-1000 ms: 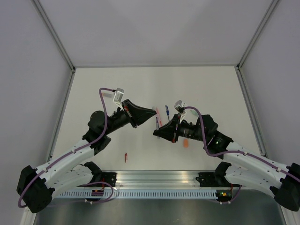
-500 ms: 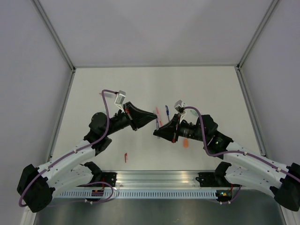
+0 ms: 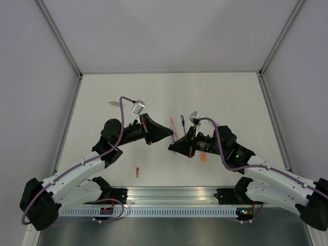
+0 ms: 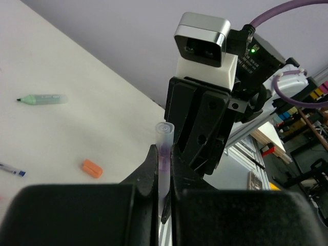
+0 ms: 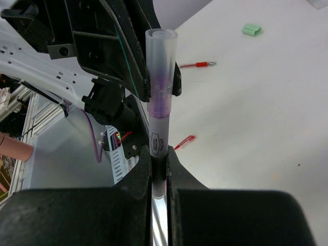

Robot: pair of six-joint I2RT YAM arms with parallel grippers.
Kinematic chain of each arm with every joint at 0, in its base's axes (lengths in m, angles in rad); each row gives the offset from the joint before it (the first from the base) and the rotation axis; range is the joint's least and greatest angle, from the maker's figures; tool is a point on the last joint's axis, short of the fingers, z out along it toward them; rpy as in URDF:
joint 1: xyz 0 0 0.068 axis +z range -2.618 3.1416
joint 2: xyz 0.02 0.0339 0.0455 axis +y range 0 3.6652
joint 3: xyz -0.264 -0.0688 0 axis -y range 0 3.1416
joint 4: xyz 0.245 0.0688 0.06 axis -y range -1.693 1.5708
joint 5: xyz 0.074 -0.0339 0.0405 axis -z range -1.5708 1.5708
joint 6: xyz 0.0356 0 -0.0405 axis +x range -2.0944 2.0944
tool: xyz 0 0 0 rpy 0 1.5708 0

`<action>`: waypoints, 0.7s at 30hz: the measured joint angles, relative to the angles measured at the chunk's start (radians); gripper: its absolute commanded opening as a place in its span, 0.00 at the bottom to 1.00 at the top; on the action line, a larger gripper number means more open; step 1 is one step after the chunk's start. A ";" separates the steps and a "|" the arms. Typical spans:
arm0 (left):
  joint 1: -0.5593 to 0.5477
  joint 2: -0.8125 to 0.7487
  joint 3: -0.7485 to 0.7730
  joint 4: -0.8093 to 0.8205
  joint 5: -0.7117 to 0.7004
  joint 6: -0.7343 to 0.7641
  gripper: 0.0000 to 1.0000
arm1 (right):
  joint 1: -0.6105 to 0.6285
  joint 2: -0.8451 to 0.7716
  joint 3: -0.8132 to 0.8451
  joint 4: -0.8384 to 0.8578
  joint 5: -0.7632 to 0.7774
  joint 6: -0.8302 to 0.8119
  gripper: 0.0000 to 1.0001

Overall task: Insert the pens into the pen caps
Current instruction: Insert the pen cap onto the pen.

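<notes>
Above the middle of the white bench, the left gripper and the right gripper meet nose to nose. Both are narrowed onto 1 item. The right claw clamps the barrel of a purple pen, and the left appears to pinch the clear cap that sits over its tip. Gripping each half separately lets the 2 grippers push along 1 axis, so I judge this to be the seating step. Loose on the bench are a blue pen near the middle, an orange cap closer to the near edge, and a mint green cap.
</notes>
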 measured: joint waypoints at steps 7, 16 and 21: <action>-0.001 -0.058 0.009 -0.135 0.003 0.071 0.40 | 0.012 -0.001 0.000 -0.029 -0.005 -0.017 0.00; -0.007 -0.161 0.030 -0.256 -0.054 0.105 0.63 | 0.005 0.021 0.000 0.015 -0.027 -0.015 0.00; -0.007 -0.116 0.098 -0.273 -0.079 0.105 0.63 | 0.009 0.021 0.000 0.033 -0.046 -0.010 0.00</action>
